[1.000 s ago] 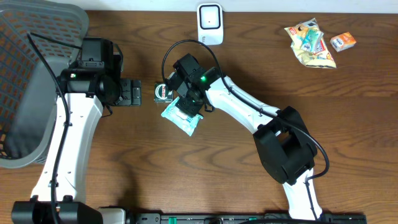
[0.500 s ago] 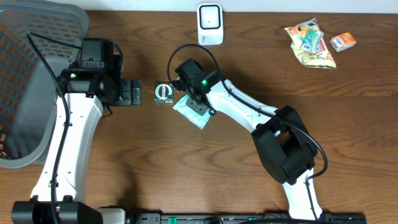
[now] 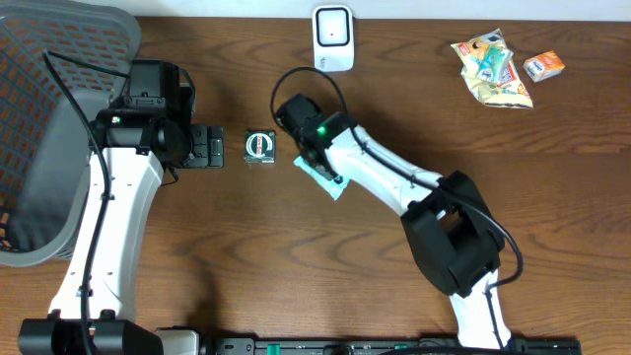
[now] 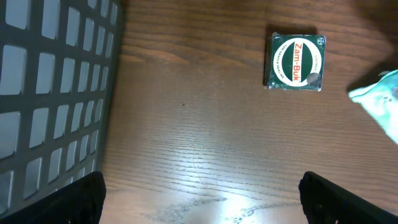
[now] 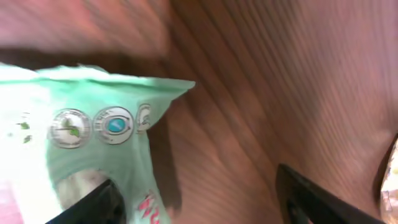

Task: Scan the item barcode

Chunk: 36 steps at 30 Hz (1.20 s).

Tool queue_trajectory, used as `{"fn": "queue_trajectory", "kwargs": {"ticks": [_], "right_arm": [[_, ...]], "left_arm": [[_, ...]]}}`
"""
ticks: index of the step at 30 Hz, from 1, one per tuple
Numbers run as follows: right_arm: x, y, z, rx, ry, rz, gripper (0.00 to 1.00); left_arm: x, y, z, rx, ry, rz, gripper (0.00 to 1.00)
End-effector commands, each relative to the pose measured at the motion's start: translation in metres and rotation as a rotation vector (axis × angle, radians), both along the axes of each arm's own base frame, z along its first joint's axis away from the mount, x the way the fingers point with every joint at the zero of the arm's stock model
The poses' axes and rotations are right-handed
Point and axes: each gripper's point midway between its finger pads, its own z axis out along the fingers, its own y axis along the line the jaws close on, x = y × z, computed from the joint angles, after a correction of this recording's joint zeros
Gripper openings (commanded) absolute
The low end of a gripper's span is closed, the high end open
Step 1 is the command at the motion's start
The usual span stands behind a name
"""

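Note:
A mint-green packet (image 3: 328, 181) lies on the brown table, mostly hidden under my right gripper (image 3: 317, 163). In the right wrist view the packet (image 5: 81, 124) fills the left side. My right gripper (image 5: 205, 199) is open there: its left finger is over the packet's edge and bare wood shows between the fingers. A green Zam-Buk tin (image 3: 259, 146) sits just left of the packet, also in the left wrist view (image 4: 295, 61). My left gripper (image 3: 209, 148) stands open left of the tin and holds nothing (image 4: 202, 199). The white scanner (image 3: 333, 37) stands at the back edge.
A yellow snack bag (image 3: 491, 67) and a small orange box (image 3: 543, 65) lie at the back right. A grey mesh basket (image 3: 49, 128) takes up the far left, close to the left arm.
My right gripper has shifted right, away from the tin, taking the green packet along. Its jaws have spread wider. The left arm has not moved.

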Motion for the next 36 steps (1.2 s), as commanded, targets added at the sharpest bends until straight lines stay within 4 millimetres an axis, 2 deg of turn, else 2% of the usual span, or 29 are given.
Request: {"fn": "queue_trajectory", "kwargs": {"ticks": [1, 5, 7, 11, 15, 29, 31, 34, 36], "right_arm": [[-0.009, 0.03, 0.036, 0.071, -0.059, 0.039, 0.69], [-0.025, 0.042, 0.034, 0.049, -0.046, 0.08, 0.67], [-0.034, 0.055, 0.034, 0.053, -0.044, 0.113, 0.68], [-0.048, 0.065, 0.022, 0.048, -0.018, 0.123, 0.68], [-0.053, 0.055, 0.007, 0.01, 0.005, 0.116, 0.7], [-0.041, 0.028, -0.03, -0.004, -0.053, 0.06, 0.69], [-0.039, 0.024, -0.035, 0.0, -0.057, 0.052, 0.65], [-0.036, 0.015, -0.043, 0.013, -0.051, 0.032, 0.51], [-0.036, 0.014, -0.047, 0.045, -0.017, 0.024, 0.36]], "left_arm": [[-0.001, 0.001, -0.004, 0.011, 0.013, -0.003, 0.98], [-0.001, 0.001, -0.004, 0.011, 0.013, -0.003, 0.98], [-0.001, 0.001, -0.004, 0.011, 0.013, -0.003, 0.98], [-0.001, 0.001, -0.004, 0.011, 0.013, -0.003, 0.98], [-0.001, 0.001, -0.004, 0.011, 0.013, -0.003, 0.98], [-0.001, 0.001, -0.004, 0.011, 0.013, -0.003, 0.98], [-0.001, 0.001, -0.004, 0.011, 0.013, -0.003, 0.97], [-0.001, 0.001, -0.004, 0.011, 0.013, -0.003, 0.98], [-0.001, 0.001, -0.004, 0.011, 0.013, -0.003, 0.98]]}}
